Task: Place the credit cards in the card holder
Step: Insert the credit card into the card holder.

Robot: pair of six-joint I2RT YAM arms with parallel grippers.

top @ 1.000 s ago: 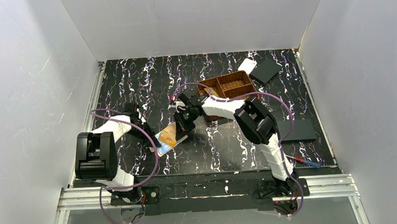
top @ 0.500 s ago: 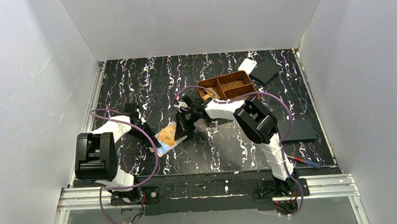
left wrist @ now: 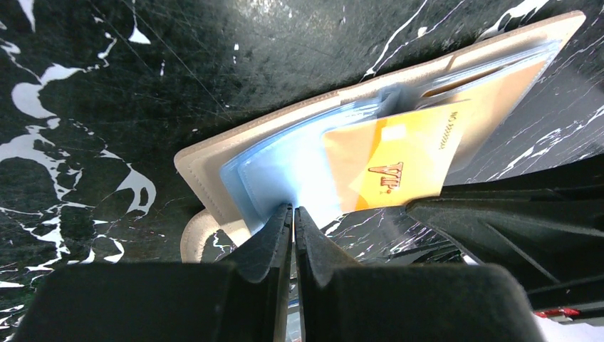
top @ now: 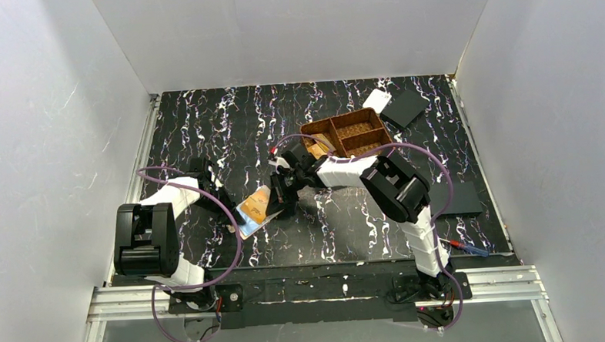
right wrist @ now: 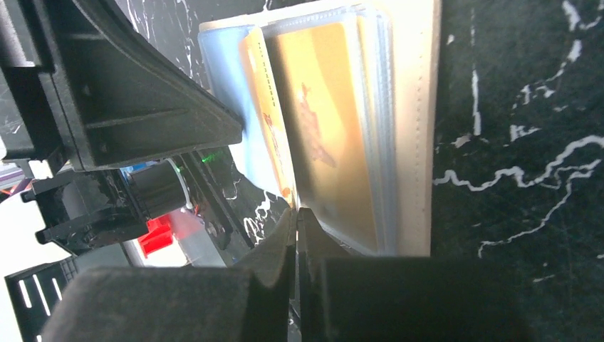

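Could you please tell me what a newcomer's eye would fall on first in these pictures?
The open card holder is left of centre on the table, the left tool pinching its blue sleeve and the right tool holding a yellow credit card partly inside. A brown woven basket sits farther back.

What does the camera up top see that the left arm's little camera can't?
Only the top view shows the brown basket, the black squares and the small white piece at the far side. Only the left wrist view shows the VIP lettering on the yellow credit card and the left claw shut, pinching a blue sleeve. Both show the open card holder on the black marbled table.
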